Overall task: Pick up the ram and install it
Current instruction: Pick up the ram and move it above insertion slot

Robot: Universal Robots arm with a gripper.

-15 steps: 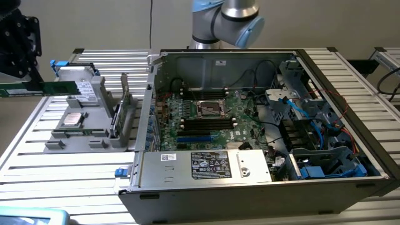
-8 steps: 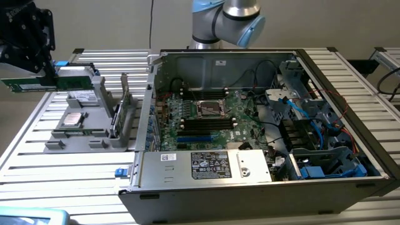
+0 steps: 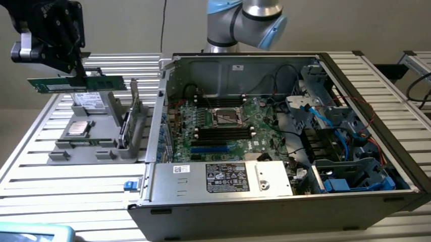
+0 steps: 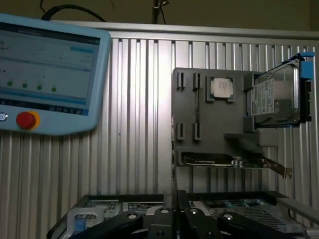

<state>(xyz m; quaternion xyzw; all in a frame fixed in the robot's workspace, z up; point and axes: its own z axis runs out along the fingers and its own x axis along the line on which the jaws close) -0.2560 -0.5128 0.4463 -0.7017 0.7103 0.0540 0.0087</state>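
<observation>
- One gripper (image 3: pixel 76 74) hangs at the exterior view's far left, its fingers closed on the ram (image 3: pixel 102 82).
- One ram: it is held level in the air, above the far end of the holder (image 3: pixel 88 144) and clear of it, to the left of the case (image 3: pixel 202 212) and not over it.
- One pendant (image 3: pixel 30 233) sits in the exterior view's bottom left corner. The wrist view shows its screen and one red button (image 4: pixel 27 120).
- One grey holder lies on the slatted surface (image 3: pixel 67 186) below the ram. It carries one drive (image 3: pixel 91 101), one CPU (image 3: pixel 76 128) and one card (image 4: pixel 219 161) standing on edge with a metal bracket.
- One open case stands just right of the holder. Inside lies one motherboard (image 3: pixel 259 113) with one socket (image 3: pixel 225 117) near its middle.
- One arm (image 3: pixel 246 17) rises behind the case.
</observation>
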